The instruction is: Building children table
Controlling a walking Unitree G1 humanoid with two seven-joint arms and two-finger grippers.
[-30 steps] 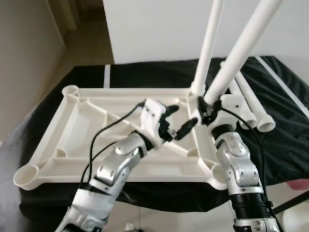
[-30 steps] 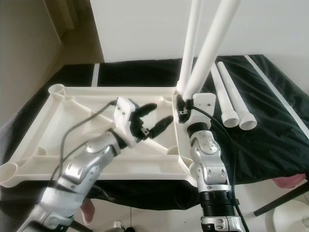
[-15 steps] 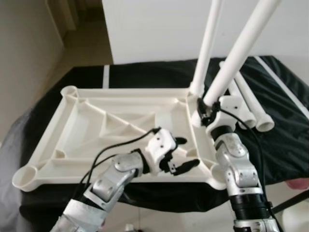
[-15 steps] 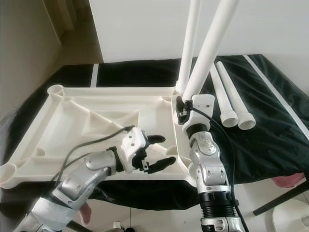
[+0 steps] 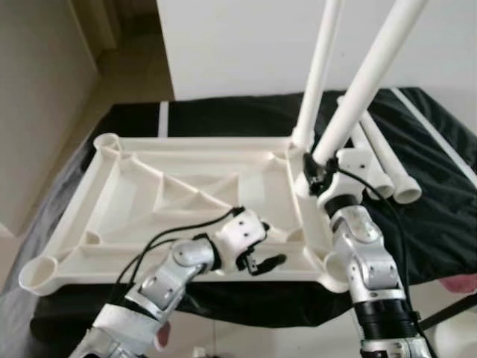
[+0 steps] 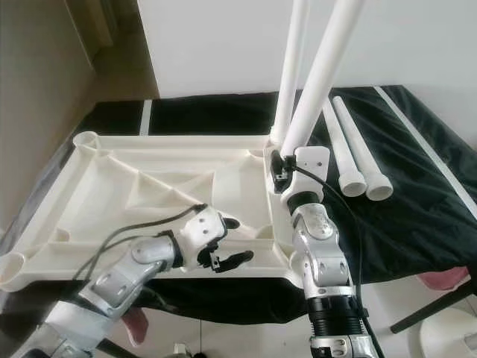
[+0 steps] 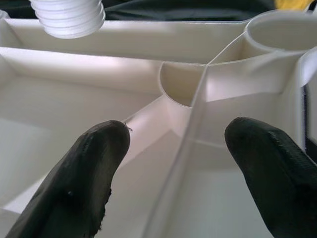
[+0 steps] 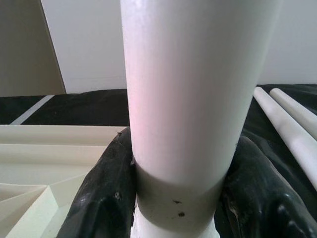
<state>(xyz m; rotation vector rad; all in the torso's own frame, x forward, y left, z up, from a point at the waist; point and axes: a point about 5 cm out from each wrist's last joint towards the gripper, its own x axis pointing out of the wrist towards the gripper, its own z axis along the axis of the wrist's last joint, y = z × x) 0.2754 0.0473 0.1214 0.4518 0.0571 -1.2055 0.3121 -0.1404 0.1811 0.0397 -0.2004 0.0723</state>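
Note:
A cream plastic table top (image 5: 179,186) lies upside down on a black cloth. One white leg (image 5: 319,74) stands upright in its far right corner socket. My right gripper (image 5: 317,168) is shut on a second white leg (image 5: 365,82), held tilted over the top's right edge; in the right wrist view both black fingers (image 8: 106,198) press against the leg (image 8: 193,99). My left gripper (image 5: 264,245) is open and holds nothing, low over the top's near rim. In the left wrist view its fingers (image 7: 84,168) straddle a rib, with a round socket (image 7: 277,29) and a threaded leg end (image 7: 69,17) beyond.
Two loose white legs (image 5: 387,168) lie on the cloth right of the top. Open corner sockets sit at near left (image 5: 36,274), far left (image 5: 108,139) and near right (image 5: 337,268). A white wall (image 5: 246,45) rises behind. Tiled floor (image 5: 253,339) runs along the near edge.
My left gripper has come down lower over the table top, fingers still open. The right gripper and its leg have barely moved.

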